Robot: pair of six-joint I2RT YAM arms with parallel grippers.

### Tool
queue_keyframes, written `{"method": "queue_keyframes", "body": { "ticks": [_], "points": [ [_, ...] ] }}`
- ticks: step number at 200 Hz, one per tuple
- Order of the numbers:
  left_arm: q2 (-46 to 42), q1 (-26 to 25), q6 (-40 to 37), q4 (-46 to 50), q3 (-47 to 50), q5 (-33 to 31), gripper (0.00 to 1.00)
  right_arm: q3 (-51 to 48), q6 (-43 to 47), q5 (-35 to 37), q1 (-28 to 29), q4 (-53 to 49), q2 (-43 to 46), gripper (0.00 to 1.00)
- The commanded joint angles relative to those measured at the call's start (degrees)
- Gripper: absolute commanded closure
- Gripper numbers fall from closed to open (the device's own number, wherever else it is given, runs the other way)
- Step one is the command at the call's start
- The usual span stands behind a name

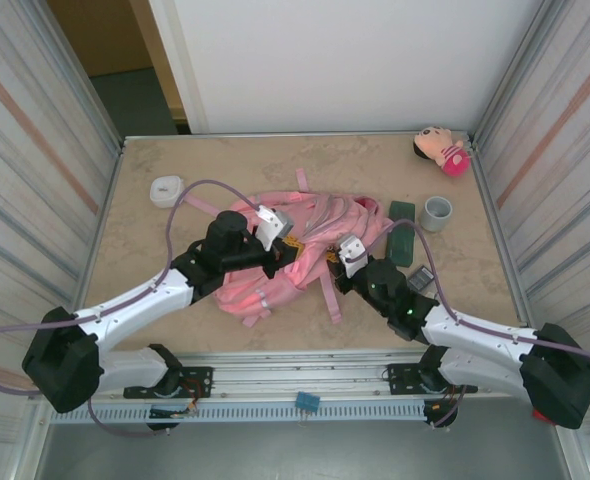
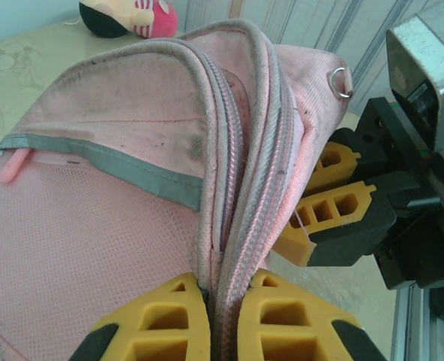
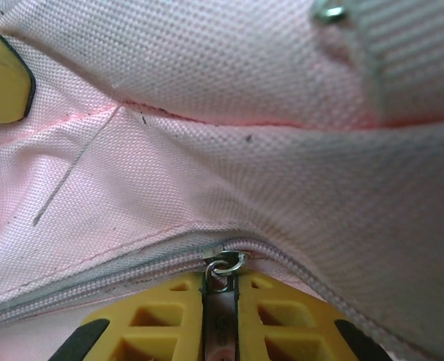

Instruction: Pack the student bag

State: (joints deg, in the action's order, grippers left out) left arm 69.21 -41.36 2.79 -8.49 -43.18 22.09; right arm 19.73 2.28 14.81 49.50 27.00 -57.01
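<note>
The pink student bag [image 1: 310, 228] lies in the middle of the table. My left gripper [image 1: 283, 252] comes in from the left. In the left wrist view it [image 2: 228, 289] is shut on the bag's [image 2: 117, 150] zipped seam, the fabric ridge pinched between the yellow fingers. My right gripper [image 1: 338, 268] reaches the bag's near right side, and the left wrist view shows it [image 2: 323, 192] against the bag's edge. In the right wrist view it [image 3: 220, 284] is shut on the metal zipper pull [image 3: 220, 320], whose ring hangs on the slider of the closed zip.
A pink plush doll [image 1: 441, 150] lies in the far right corner. A grey cup [image 1: 436, 212], a dark green item [image 1: 402, 228] and a small dark device [image 1: 421, 278] sit right of the bag. A small white box lies at the left.
</note>
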Motion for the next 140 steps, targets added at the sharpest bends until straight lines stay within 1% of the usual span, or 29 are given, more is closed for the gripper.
{"method": "queue_keyframes", "body": {
  "ticks": [1, 34, 60, 88, 100, 124, 140],
  "points": [
    [-3.50, 0.10, -1.48, -1.70, -1.47, -1.81, 1.00, 1.89, 0.35, 1.89, -1.24, -4.39, 2.33, 0.94],
    [-3.20, 0.06, -2.65, 0.41, -1.51, -4.18, 1.00, 3.34, -0.19, -4.69, -3.18, -9.54, 4.49, 1.00],
    [-2.80, 0.06, -3.12, 0.74, -1.44, -4.32, 1.00, 5.89, -0.95, -13.42, -5.23, -15.22, 4.81, 1.00],
    [-2.35, 0.06, -3.49, -0.02, -1.31, -2.18, 1.00, 9.44, -4.63, -24.06, -7.73, -21.71, 3.93, 1.00],
    [-2.07, 0.06, -3.56, 0.05, -1.45, -1.83, 1.00, 10.88, -6.59, -25.88, -7.93, -24.32, 3.45, 1.00],
    [-1.71, 0.06, -3.60, 0.67, -1.57, -1.70, 0.98, 13.65, -11.37, -26.87, -8.17, -30.19, 1.80, 1.00],
    [-1.63, -0.03, -3.50, 0.67, -1.52, -1.54, 0.98, 15.01, -14.63, -29.71, -8.89, -32.32, 0.59, 1.00]
  ]
}}
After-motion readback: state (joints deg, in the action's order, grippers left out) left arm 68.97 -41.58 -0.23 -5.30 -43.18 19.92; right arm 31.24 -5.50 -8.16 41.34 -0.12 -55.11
